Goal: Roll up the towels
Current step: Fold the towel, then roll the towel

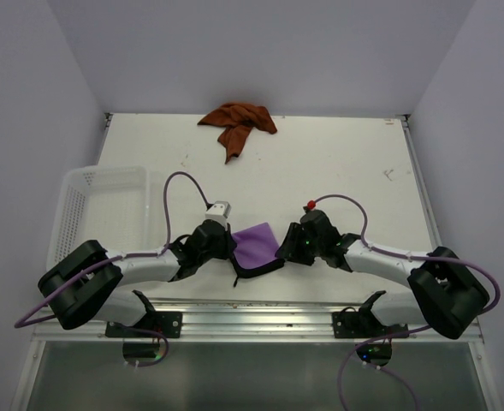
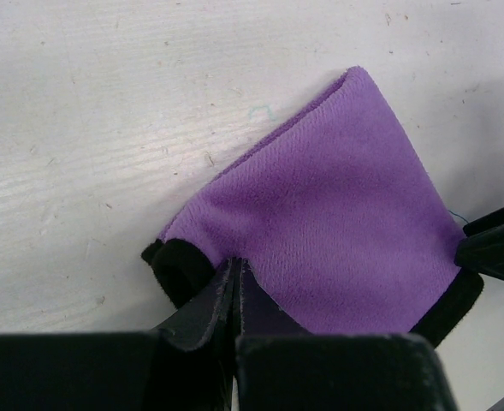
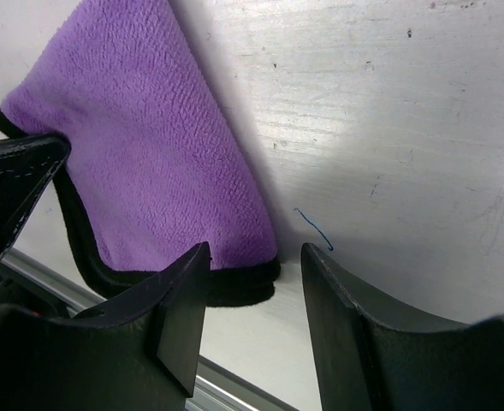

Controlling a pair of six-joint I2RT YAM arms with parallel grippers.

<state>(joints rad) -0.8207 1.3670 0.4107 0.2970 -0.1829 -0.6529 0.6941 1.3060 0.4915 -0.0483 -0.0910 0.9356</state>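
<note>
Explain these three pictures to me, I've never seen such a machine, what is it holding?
Two robot arms are fixed at the table's near edge. One picture looks down from above; the other two come from a camera on each wrist. On the table lie a purple towel, a crumpled orange towel at the far edge and a white basket on the left. The left gripper is shut, pinching the purple towel's edge. The right gripper is open beside its corner, holding nothing.
</note>
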